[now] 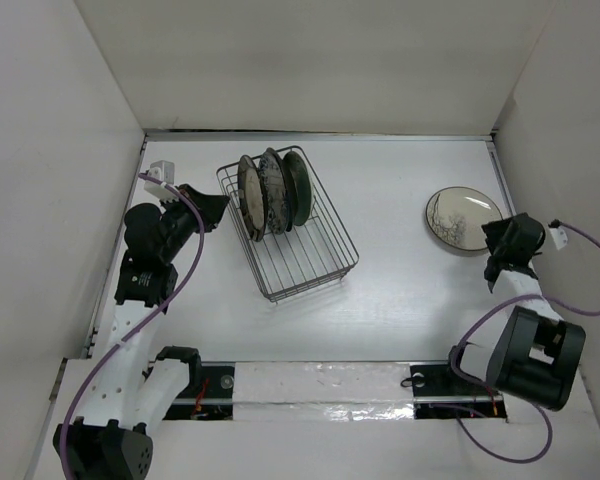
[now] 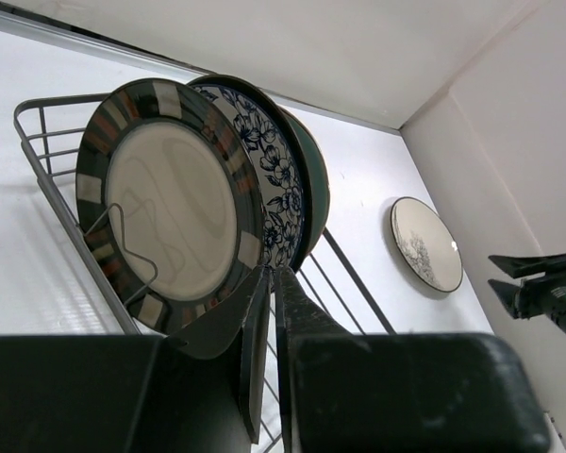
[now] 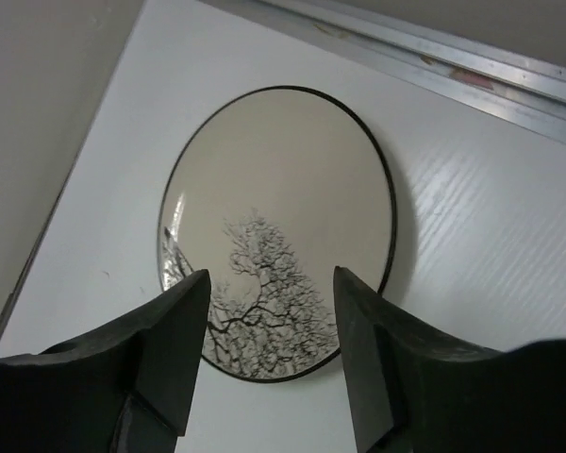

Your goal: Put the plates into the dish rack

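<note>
The right pincer point(image 1: 493, 255) has its two dark fingers spread wide and holds nothing. In the right wrist view the fingers point(image 3: 181, 340) frame the near part of the round cream ceramic plate with a black branch motif point(image 3: 274, 189). The gap between them is narrower than the plate. The tips do not touch the plate.

That plate point(image 1: 461, 218) lies flat on the white table point(image 1: 400, 290), far right, well apart from the rectangular dark metal wire dish rack point(image 1: 310, 265).

The left pincer point(image 1: 220, 207) is pressed nearly together, with only a thin slit between its fingers point(image 2: 255, 330), and nothing is clamped in it. It points at the rack's left side, just beside the wires. In the left wrist view its tips sit in front of the lower rims of the racked plates, but the pictures do not settle whether they make contact.

Three round plates stand on edge at the far end of the rack, close together and leaning slightly:
- **Nearest the left pincer:** a cream plate with a dark, brown-blocked rim point(image 2: 170, 203).
- **Behind it:** a blue-and-white floral plate point(image 2: 275, 175).
- **Last:** a plate with a dark green back point(image 2: 316, 175).

From above, the same three plates show as narrow ovals side by side. The nearer stretch of the rack's wire floor is bare.
</note>
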{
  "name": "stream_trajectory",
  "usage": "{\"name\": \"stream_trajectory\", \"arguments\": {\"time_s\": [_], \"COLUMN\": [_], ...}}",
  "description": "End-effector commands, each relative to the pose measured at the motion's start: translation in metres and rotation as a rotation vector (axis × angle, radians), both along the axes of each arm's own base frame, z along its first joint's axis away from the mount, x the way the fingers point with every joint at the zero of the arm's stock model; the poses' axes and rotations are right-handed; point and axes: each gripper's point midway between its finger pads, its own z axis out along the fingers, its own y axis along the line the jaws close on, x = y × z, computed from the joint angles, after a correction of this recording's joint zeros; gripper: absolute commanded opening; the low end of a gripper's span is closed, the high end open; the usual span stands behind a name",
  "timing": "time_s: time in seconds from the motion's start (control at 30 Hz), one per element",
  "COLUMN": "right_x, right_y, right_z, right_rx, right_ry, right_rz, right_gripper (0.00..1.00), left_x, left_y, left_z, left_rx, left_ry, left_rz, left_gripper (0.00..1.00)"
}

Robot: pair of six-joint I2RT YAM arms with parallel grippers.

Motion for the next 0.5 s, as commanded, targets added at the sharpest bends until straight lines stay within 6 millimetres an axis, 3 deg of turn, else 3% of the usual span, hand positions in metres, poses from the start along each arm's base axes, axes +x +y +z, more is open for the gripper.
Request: {"name": "stream_trajectory", "arguments": {"time_s": [0.0,0.03,0.17,0.43,0.47], "right_x": [0.013,0.012,0.007,0.043,0.043], "right_y": [-0.008,-0.009,-0.014,0.019,0.021], "right_z": [-0.001,-0.018,-0.049,-0.075,-0.085], "right_rx": [0.198,0.254,0.338,0.449,0.471], "right_ry": [-0.186,-0.188,-0.147,-0.116,-0.105], "right_rz": [0.04,0.046,0.041,0.178,0.183], "right_gripper": [0.64,0.64,0.64,0.62,0.61], "left_x": [-0.001,-0.002,0.001,-0.002,-0.004], "left_y": [-0.007,-0.007,-0.011,-0.009,-0.008], "left_z": [0.012,0.013,0.011,0.014,0.015], "left_rx": [-0.007,-0.005,-0.006,0.001,0.0], "left_ry": [-0.054,-0.058,-0.044,-0.055,-0.061], "left_rz": [-0.032,-0.031,-0.048,-0.036,-0.036], "left_gripper": [0.05,0.06,0.13,0.15,0.15]}}
